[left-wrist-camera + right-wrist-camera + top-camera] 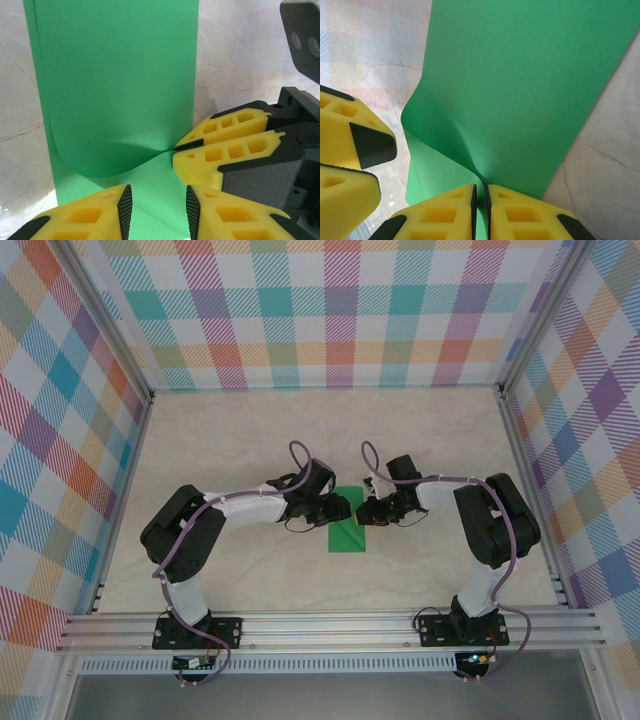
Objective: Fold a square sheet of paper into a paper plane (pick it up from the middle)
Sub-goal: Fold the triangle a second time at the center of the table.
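Right wrist: smooth green paper (520,75), curled, in yellow tool (480,192).

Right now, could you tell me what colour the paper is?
The paper is bright green, clearest in the left wrist view.

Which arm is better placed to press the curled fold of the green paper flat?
Left, probably: the left gripper stands open near the curled fold, while the right gripper is shut on the square sheet of paper.

Yellow fingers (80,220) — purple cables (299,444).
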### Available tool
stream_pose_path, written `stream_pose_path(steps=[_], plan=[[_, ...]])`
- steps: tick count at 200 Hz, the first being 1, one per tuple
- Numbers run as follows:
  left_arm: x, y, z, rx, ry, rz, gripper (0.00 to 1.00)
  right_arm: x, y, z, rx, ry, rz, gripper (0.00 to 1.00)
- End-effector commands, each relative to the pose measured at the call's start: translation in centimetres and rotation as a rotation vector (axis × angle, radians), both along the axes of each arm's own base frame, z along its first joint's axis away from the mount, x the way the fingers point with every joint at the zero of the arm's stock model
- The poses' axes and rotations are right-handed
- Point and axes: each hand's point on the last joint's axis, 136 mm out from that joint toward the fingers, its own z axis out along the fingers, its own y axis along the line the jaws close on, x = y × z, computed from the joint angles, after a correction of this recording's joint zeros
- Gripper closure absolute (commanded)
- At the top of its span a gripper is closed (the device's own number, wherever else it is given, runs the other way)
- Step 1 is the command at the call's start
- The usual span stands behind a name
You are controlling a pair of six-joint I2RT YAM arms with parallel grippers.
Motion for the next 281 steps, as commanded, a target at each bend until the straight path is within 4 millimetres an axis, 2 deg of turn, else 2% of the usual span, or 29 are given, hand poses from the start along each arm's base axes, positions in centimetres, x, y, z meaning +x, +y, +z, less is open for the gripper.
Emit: stream_pose_path(steps=[1, 107, 217, 281], plan=[[-0.2, -1.6, 0.9, -0.028, -0.025, -0.036, 0.64, 0.4, 0.1, 0.1, 0.005, -0.010, 0.017, 0.85], [0.0, -1.8, 0.8, -0.023, -0.023, -0.035, 0.65, 0.8, 0.1, 0.0, -0.004, -0.011, 0.018, 0.85], [0.2, -1.0, 1.3, 0.005, -0.048, -0.006, 0.66, 0.4, 0.1, 1.8, 0.015, -0.067, 0.041, 0.86], [0.3, -1.1, 1.5, 0.000, -0.051, -0.006, 0.66, 1.0, -0.3, 1.2, -0.025, -0.062, 0.025, 0.86]])
